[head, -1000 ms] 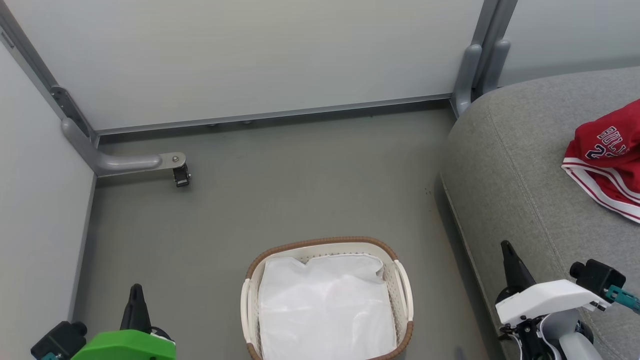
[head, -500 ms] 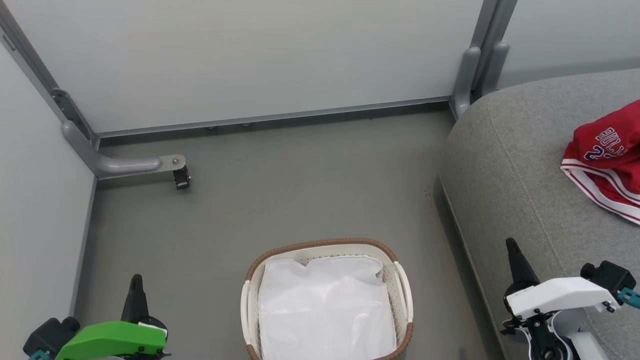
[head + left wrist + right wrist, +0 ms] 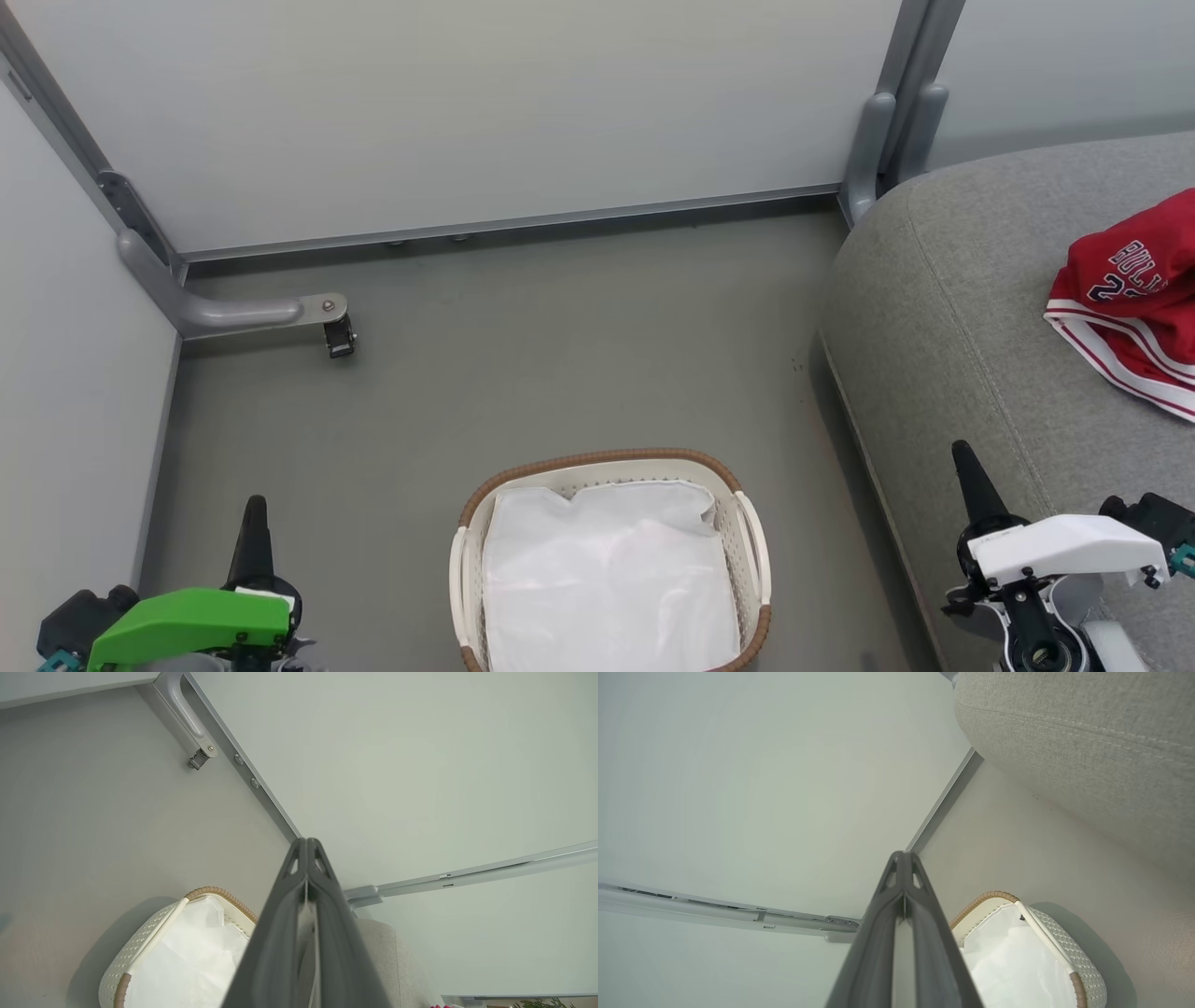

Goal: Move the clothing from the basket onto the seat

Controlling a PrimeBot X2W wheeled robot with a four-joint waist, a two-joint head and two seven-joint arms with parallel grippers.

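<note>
Camera: the whole head view had shifted slightly downward over the last second, so the head had moved; the basket and floor themselves had not.
Left gripper (image 3: 254, 511): its green housing sat further toward the left edge of the head view than a second earlier, with more of the dark fingers showing above it.
Right gripper (image 3: 962, 457): its white housing had drifted toward the right edge, over the front of the seat (image 3: 971, 308).
Left pincer state: in the left wrist view the two fingers met at the tips, nothing between them.
Right pincer state: same in the right wrist view, fingers pressed together and holding nothing.
Clothing (image 3: 1125, 299): red, with white stripe trim, lay crumpled on the seat at the right edge of the head view, well apart from both grippers; unchanged.
Basket (image 3: 597, 459): stood on the grey floor (image 3: 523, 373) between the two grippers, holding a plain white sheet (image 3: 607, 579).
Writing: white-edged dark letters "BULL" on the clothing, cut off by the picture edge; the digits beneath began with "2", the rest unreadable.
Other: a small black caster (image 3: 339, 336) on a grey bracket stood by the left wall.
</note>
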